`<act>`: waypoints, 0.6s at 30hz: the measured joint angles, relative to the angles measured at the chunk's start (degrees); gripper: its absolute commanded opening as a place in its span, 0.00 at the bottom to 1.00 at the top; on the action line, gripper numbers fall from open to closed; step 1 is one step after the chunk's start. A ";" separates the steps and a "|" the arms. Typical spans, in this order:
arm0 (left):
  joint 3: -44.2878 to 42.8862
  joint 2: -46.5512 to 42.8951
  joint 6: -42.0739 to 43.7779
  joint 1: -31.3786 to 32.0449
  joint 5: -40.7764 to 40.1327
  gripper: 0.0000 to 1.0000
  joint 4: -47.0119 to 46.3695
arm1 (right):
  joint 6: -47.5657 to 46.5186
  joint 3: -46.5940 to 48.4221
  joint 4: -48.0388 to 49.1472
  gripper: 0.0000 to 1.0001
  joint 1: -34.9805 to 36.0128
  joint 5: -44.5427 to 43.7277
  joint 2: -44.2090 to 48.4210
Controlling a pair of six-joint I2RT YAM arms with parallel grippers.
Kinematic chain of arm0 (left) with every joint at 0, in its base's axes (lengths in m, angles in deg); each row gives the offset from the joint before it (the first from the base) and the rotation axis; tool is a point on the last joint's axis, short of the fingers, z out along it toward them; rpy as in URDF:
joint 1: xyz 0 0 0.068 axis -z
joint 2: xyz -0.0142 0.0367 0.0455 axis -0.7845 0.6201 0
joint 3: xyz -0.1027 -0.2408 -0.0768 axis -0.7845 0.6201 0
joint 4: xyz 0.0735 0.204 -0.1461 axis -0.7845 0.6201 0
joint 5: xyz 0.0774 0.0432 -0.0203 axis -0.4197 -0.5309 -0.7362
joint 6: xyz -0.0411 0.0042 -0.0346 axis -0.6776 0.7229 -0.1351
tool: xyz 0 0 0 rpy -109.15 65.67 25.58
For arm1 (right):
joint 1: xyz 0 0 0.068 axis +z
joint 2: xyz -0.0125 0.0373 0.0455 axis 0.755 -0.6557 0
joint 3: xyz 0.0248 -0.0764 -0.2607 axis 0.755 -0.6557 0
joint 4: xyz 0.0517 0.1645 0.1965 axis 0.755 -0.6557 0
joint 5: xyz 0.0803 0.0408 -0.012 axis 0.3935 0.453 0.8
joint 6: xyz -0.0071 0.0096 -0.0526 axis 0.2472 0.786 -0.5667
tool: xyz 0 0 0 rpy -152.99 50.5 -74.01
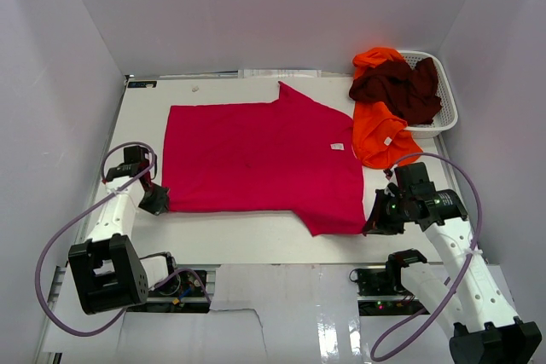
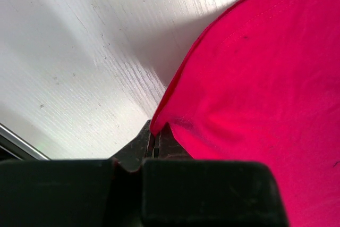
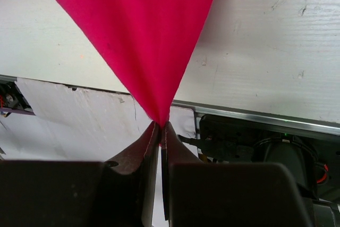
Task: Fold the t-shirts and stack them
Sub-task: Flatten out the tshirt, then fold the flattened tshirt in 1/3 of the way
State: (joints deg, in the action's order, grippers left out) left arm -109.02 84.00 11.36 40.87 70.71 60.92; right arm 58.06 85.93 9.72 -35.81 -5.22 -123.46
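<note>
The crimson t-shirt point(image 1: 256, 155) lies spread flat across the middle of the white table point(image 1: 256, 240) in the top view, its neck toward the right of the frame and its hem toward the left, laid open so that a fold can be taken along its length. The left gripper point(image 1: 156, 202) sits at the shirt's lower-left corner with its jaws closed on the hem edge; the wrist view shows the red cloth pinched between them, low against the tabletop. The right gripper point(image 1: 375, 226) is at the lower right of the cloth, clamped on the near shoulder, and in its own view the fabric tapers to a point in the jaws and rises like a tent. Holding both near corners at once looks meant to carry that edge over as one line. The orange t-shirt point(image 1: 380, 134) and the maroon t-shirt point(image 1: 397, 87) wait unfolded at the upper right, draped half in and half out of the mesh basket point(image 1: 445, 121), the orange one spilling onto the table just beside the red shirt's shoulder.
</note>
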 measured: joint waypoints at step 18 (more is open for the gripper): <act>-3.54 7.15 2.43 -0.63 1.86 0.00 -2.82 | -2.91 5.81 5.95 0.08 0.00 0.02 -11.41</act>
State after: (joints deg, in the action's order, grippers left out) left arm -112.56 91.15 13.78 40.23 72.57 58.10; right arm 55.15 91.75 15.66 -35.81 -5.19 -134.87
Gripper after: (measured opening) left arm 0.020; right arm 0.083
